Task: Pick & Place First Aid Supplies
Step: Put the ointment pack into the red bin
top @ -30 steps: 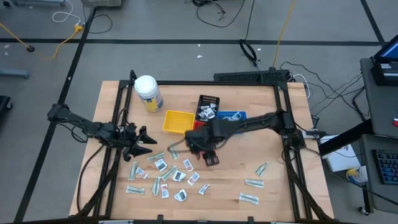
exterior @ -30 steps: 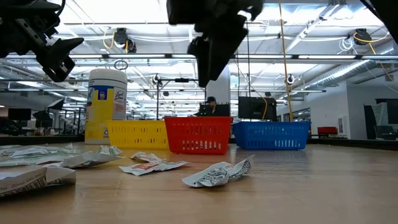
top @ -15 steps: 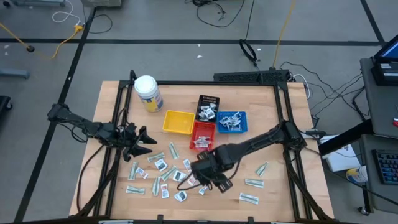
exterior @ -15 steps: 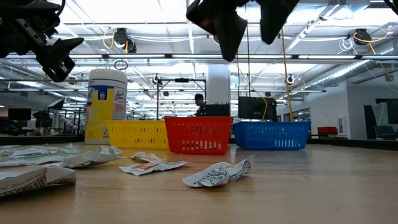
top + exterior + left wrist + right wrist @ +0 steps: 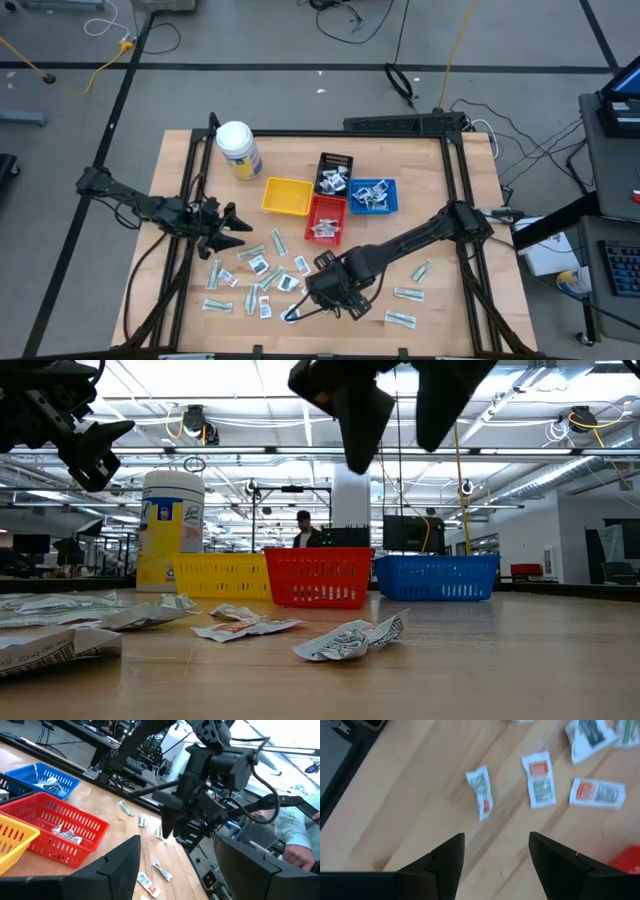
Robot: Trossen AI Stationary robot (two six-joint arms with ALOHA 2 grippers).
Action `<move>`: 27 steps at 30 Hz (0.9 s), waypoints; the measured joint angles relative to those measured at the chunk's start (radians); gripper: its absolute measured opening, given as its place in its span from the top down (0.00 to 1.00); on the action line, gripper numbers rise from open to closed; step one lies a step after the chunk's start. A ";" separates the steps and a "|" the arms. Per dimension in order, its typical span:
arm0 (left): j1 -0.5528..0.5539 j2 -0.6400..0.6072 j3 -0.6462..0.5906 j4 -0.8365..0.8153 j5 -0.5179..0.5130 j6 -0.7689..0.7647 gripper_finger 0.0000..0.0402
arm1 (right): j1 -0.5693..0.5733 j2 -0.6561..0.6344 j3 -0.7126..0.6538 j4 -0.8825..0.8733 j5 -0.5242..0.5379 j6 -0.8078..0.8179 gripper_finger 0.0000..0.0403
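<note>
Counter (image 5: pixel 440 180) partly cleared: some packets in red tray (image 5: pixel 326 218), blue tray (image 5: pixel 372 195), black tray (image 5: pixel 335 172); loose packets (image 5: pixel 258 266) remaining; right gripper (image 5: pixel 322 297) fingers spread, empty, above them.

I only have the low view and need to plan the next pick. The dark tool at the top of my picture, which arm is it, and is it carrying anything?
Observer: It is the right tool, hanging open and empty over the scattered packets near the table's front edge.
Operator: What lies under it?
Observer: A small white packet with a red mark lies flat on the wood ahead of its fingers.
Operator: And the three trays I see, are they empty?
Observer: No. The red tray and blue tray hold packets; the yellow tray looks empty.
</note>
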 joint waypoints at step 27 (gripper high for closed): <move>0.000 0.000 0.000 0.000 0.000 0.000 0.36 | 0.045 0.212 0.033 0.118 0.002 -0.002 0.58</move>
